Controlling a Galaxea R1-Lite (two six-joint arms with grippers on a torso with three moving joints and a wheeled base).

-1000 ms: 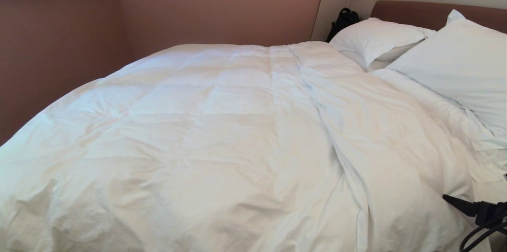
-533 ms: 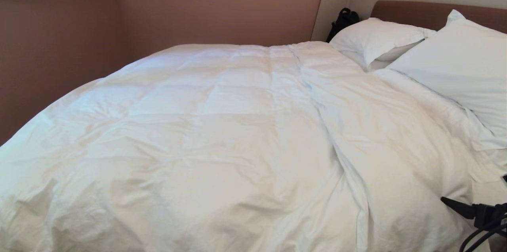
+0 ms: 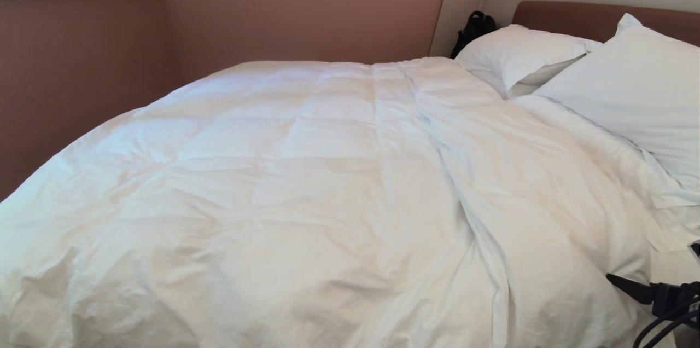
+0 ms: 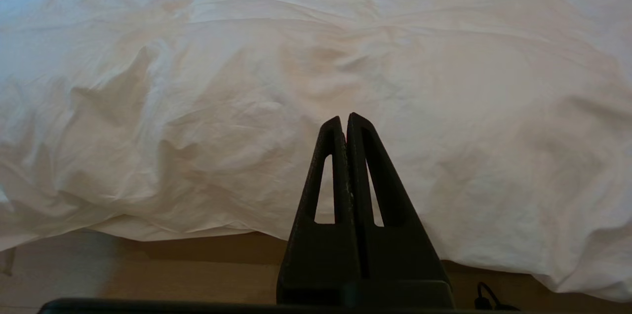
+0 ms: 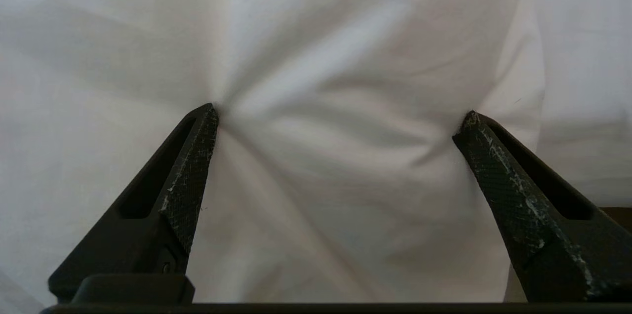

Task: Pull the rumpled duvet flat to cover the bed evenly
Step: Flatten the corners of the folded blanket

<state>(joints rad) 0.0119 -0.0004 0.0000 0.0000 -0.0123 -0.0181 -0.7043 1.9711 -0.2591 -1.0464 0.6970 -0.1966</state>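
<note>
The white puffy duvet (image 3: 306, 184) lies spread over the bed (image 3: 574, 17), with a long crease running down its right part and wrinkles at the near left. At the near right corner, one black finger (image 3: 626, 285) of my right gripper shows in the head view. In the right wrist view, my right gripper (image 5: 335, 116) is open wide, both fingertips pressed into the duvet cloth (image 5: 321, 32), which bunches between them. My left gripper (image 4: 344, 119) is shut and empty, parked off the bed's near edge in front of the duvet (image 4: 345, 57).
Two white pillows (image 3: 519, 52) (image 3: 634, 91) lean at the headboard. A black bag (image 3: 473, 28) sits in the far corner beside the bed. The pink wall (image 3: 82, 74) runs close along the far side. Wooden floor (image 4: 148, 269) shows below the duvet's near hem.
The right gripper's finger has crept a little left and down onto the duvet. The duvet itself and the left arm have not moved.
</note>
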